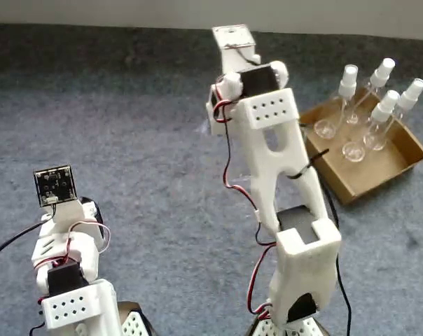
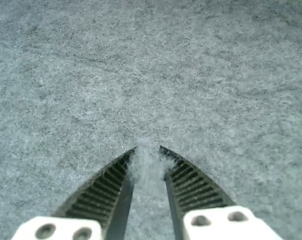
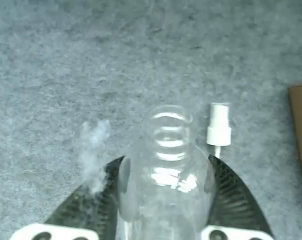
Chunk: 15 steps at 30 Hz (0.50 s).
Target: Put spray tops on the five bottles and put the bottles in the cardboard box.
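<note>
1. The left gripper hovers low over the grey carpet, its ribbed fingers drawn together with nothing between them.
2. The right gripper grasps a clear uncapped bottle around its body, the threaded neck pointing away from the wrist.
3. A white spray top lies on the carpet just beyond the bottle's neck, slightly to one side and apart from it.
4. Farther off, the cardboard box holds four capped bottles, all upright and clustered towards its far end.
</note>
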Available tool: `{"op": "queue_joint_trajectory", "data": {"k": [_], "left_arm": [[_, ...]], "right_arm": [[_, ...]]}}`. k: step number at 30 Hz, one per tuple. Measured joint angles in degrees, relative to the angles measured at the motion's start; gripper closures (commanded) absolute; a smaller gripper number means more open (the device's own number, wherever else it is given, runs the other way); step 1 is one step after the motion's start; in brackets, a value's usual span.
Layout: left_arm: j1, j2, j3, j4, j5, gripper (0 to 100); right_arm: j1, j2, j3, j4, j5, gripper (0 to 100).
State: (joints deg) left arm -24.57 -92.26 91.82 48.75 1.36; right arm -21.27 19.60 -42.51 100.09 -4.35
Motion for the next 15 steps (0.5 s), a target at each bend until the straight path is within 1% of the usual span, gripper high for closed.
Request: {"op": "queue_joint_trajectory", "data": {"k": [2,4,8,12,15], "left_arm": [[0.0,0.0,0.0,0.0,0.0,97],[0.0,0.0,0.0,0.0,0.0,97],[0.0,0.0,0.0,0.0,0.0,96],[0.0,0.0,0.0,0.0,0.0,96],[0.0,0.0,0.0,0.0,0.0,96]], "right_arm": [[2.73,-3.6,1.41,0.0,1.85,83.5],[4.75,-7.65,2.64,0.0,5.8,83.5],[6.95,-16.09,6.86,0.0,10.99,83.5],[10.29,-24.0,13.98,0.0,15.12,83.5],[11.87,-29.89,21.01,0.0,19.6,83.5]]}}
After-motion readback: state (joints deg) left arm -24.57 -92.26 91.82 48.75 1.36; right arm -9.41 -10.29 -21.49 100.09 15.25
